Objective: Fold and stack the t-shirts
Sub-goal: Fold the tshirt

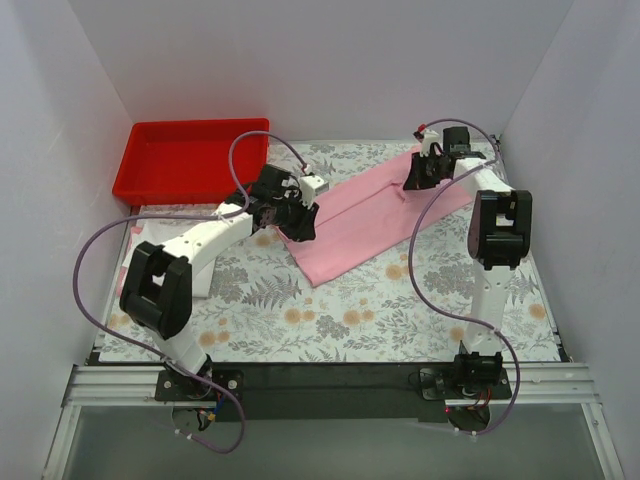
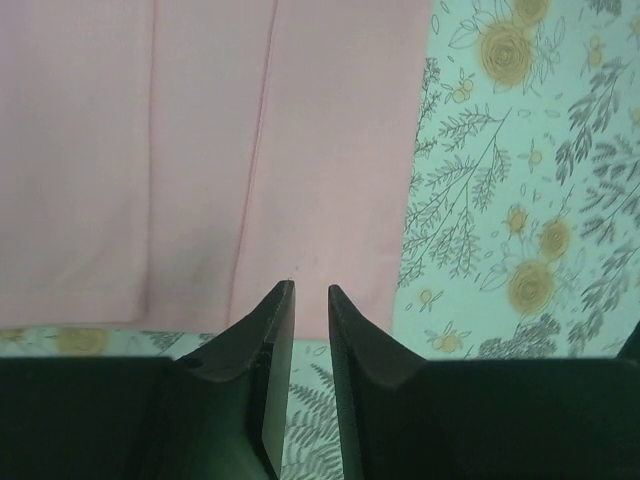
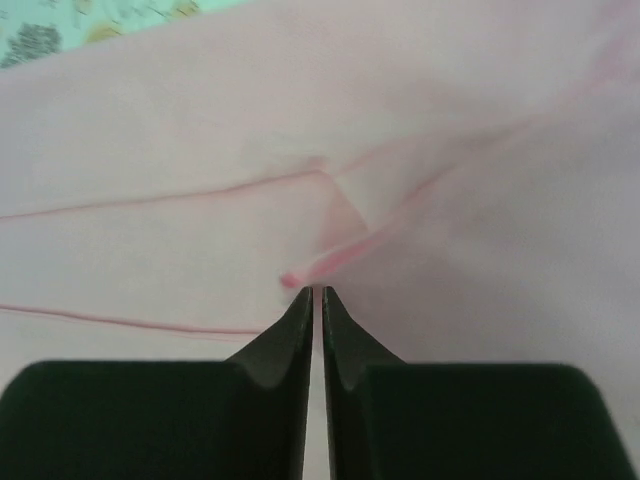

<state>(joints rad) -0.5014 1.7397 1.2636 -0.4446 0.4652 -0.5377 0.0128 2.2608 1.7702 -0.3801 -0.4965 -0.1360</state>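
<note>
Top external: the pink shirt (image 1: 380,215), folded into a long strip, runs diagonally from near-left to far-right. The left gripper (image 1: 297,222) is at its near end and the right gripper (image 1: 418,178) at its far end.

Left wrist: the jaws stand a narrow slit apart over the shirt's edge, gripping nothing visible.

Right wrist: the jaws are barely open, over a raised fold.

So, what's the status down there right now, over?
Left gripper slightly open at the edge of the pink t-shirt, holding nothing. Right gripper barely open over a fold of it. Red tray stands apart, not in the way.
</note>
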